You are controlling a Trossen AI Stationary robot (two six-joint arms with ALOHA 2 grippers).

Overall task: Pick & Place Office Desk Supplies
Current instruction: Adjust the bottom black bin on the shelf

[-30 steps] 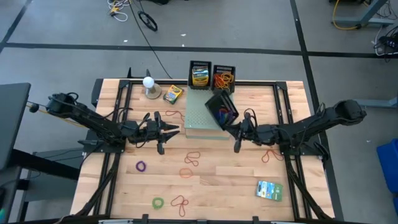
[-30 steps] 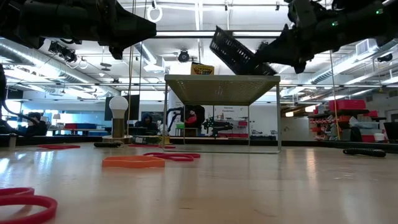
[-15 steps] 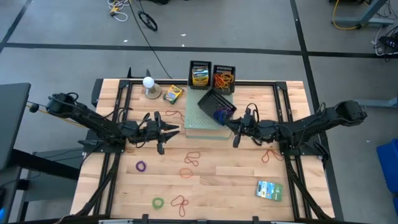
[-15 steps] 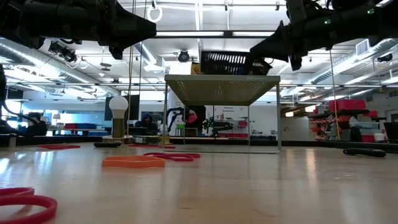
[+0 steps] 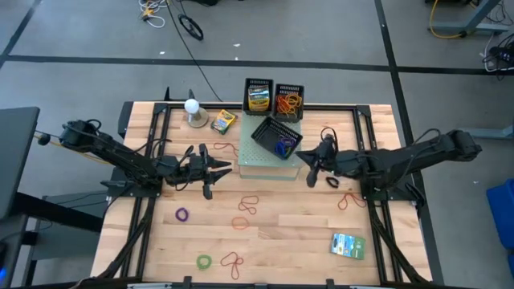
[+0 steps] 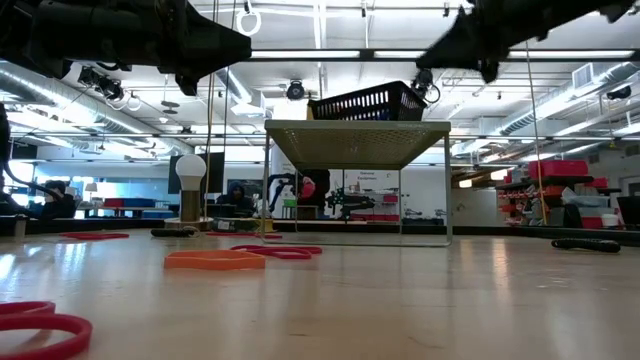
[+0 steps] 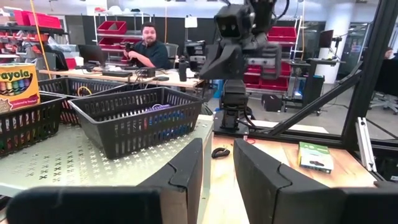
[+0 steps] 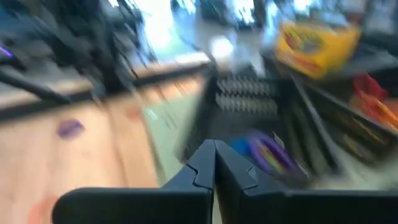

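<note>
Three black baskets (image 5: 277, 137): two at far edge, third on perforated platform (image 5: 259, 158) holding blue and purple bands. Two crayon boxes (image 5: 223, 121), one packet (image 5: 348, 245) near right. Loose bands (image 5: 247, 205) across table. Right gripper (image 5: 314, 164) beside platform, fingers together, empty. Left gripper (image 5: 221, 168) narrowly parted, empty. Basket contents partly hidden.

You see a pale wood-plank table (image 5: 305, 233) with a smooth, lightly glossy finish. A black plastic mesh basket (image 7: 140, 118) sits on a matt, perforated metal platform (image 7: 74, 158). The crayon box (image 7: 18, 84) is printed cardboard.
</note>
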